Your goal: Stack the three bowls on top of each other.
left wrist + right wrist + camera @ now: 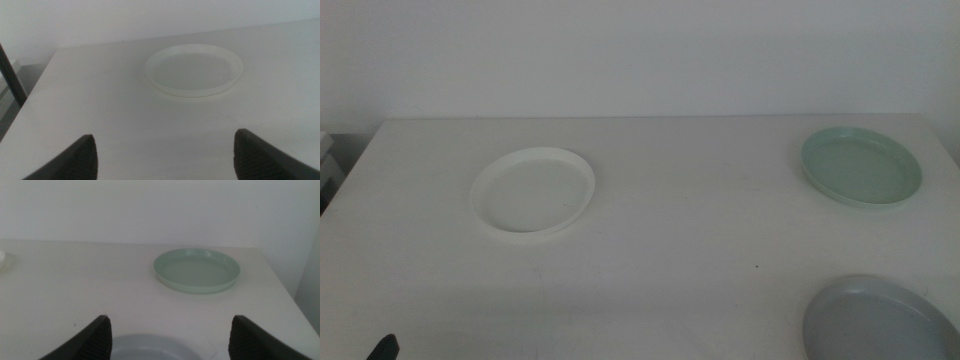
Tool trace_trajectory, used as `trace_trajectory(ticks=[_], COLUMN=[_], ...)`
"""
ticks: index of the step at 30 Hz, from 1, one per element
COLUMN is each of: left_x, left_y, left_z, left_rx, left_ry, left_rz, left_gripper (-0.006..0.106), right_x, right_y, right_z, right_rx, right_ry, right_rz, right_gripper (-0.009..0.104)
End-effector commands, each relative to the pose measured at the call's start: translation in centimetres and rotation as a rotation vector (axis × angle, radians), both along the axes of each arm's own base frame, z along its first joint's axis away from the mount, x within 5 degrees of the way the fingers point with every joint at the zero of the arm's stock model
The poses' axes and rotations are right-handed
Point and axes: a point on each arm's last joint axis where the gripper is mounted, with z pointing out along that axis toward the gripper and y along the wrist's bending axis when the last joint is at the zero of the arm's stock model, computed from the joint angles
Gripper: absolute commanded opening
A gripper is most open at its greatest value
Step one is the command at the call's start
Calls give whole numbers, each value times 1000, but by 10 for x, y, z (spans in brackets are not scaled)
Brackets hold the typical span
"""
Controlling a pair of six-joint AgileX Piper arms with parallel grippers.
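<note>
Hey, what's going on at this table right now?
Nothing is being handled yet. The white bowl, mint green bowl and grey bowl lie apart on the table, unstacked. The left end effector faces the white bowl, open. The right end effector hangs open over the grey bowl.

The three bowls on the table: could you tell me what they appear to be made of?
The white bowl, the mint green bowl and the grey bowl all look like moulded plastic, possibly melamine: thin low rims, flat even colour and a smooth, soft satin sheen without sharp glints. Glazed ceramic cannot be ruled out from these views. They lie apart on the matte white table.
</note>
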Motion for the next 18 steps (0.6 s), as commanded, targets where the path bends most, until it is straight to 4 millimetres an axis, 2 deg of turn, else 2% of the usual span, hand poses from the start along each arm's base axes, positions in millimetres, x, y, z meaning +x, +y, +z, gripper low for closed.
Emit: trace_trajectory(ticks=[1, 7, 10, 14, 18], left_x=[0, 0, 0, 0, 0], left_y=[1, 1, 1, 1, 1], left_z=[9, 9, 9, 9, 9], left_rx=[-17, -17, -17, -17, -17], left_ry=[-87, -87, -87, -87, -87], left_rz=[18, 18, 18, 18, 18], left_gripper=[105, 105, 105, 105, 105], right_x=[-3, -10, -10, -1, 14], right_y=[0, 1, 1, 0, 1], right_z=[17, 50, 74, 105, 129], right_rx=[-7, -18, -35, -68, -80], right_ry=[-83, 49, 95, 131, 238], right_rz=[2, 19, 20, 11, 14], right_gripper=[59, 59, 59, 59, 59])
